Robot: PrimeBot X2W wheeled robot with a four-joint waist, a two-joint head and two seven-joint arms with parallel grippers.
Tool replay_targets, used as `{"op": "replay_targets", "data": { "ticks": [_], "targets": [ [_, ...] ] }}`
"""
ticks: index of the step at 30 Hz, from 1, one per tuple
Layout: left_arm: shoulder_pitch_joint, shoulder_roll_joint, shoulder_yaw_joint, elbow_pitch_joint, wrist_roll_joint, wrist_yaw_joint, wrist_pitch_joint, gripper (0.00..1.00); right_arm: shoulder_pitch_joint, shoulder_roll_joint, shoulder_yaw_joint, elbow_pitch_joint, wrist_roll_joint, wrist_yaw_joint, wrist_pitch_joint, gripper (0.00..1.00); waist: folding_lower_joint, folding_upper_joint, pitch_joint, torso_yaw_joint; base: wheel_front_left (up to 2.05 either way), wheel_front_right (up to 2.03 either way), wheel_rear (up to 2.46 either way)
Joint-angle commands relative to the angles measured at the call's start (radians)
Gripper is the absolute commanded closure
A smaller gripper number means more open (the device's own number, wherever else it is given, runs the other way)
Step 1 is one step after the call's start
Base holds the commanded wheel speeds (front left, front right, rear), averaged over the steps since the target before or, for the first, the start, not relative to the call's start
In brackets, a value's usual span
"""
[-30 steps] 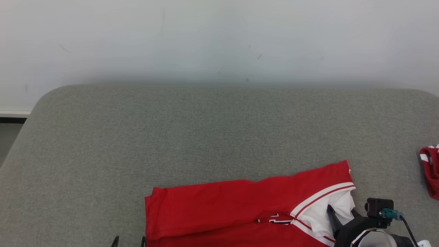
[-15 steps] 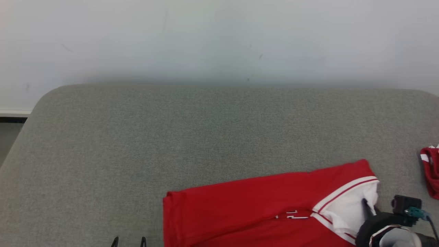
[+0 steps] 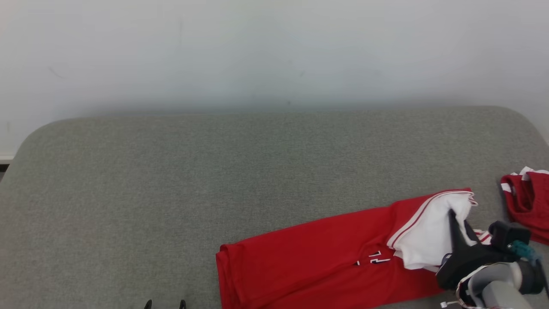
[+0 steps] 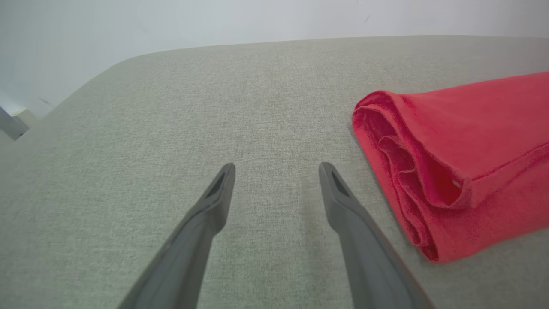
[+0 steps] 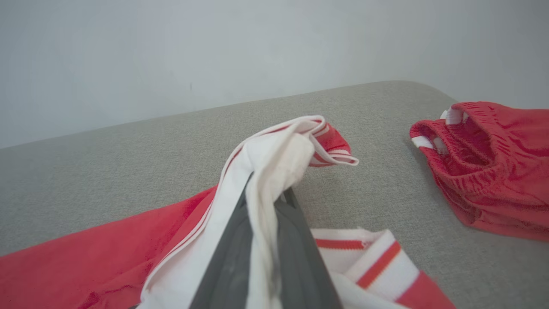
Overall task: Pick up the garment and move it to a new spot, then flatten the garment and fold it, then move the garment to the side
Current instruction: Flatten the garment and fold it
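Further folding looks like the step in hand: the garment [image 3: 326, 257] already lies folded into a long red band on the grey padded surface [image 3: 214, 171], in the lower right of the head view. The right gripper [image 3: 455, 223] has its fingers pinched shut on the white, stripe-trimmed end, which is bunched and lifted a little off the surface. The left gripper [image 4: 276, 171] hovers with fingers spread and holding nothing, just beside the band's rolled end at the right of the left wrist view.

The band's long axis runs from the lower centre of the head view up toward the right middle, slightly tilted. Its closed folded end points lower left, and its white-trimmed end points right, toward a second red garment [image 3: 525, 201] near the right edge.

The next move probably calls for folding the white-trimmed end back to the left over the band before the fingers let go.
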State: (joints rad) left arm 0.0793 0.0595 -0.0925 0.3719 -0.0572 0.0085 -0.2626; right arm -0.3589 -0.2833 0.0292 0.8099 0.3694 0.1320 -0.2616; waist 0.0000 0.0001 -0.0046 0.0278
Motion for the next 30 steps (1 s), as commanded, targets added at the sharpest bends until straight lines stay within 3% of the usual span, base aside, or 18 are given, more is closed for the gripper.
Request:
{"op": "replay_targets", "data": {
  "ticks": [1,9,17,30],
  "targets": [
    [0.006,-0.004,-0.001,0.002,-0.003,-0.002,-0.003,0.0,0.024,0.01,0.006,-0.011,-0.002,-0.003,-0.003,1.0,0.0,-0.0001,-0.007,-0.012,0.0,0.0,0.0],
    [-0.007,-0.008,-0.023,0.008,0.002,-0.007,-0.003,0.0,0.083,0.066,0.182,-0.162,0.056,-0.003,0.017,1.0,0.0,-0.0001,-0.018,-0.037,0.0,0.0,0.0],
    [-0.016,-0.008,-0.047,0.019,0.015,-0.016,-0.003,0.0,0.11,0.102,0.384,-0.271,0.174,-0.003,0.102,1.0,0.0,-0.0001,-0.018,0.004,0.0,0.0,0.0],
    [-0.005,-0.009,-0.058,0.039,0.022,-0.028,-0.003,0.0,0.038,0.166,0.598,-0.238,0.246,-0.003,0.122,1.0,0.0,-0.0001,-0.019,0.126,0.0,0.0,0.0]
  ]
}}
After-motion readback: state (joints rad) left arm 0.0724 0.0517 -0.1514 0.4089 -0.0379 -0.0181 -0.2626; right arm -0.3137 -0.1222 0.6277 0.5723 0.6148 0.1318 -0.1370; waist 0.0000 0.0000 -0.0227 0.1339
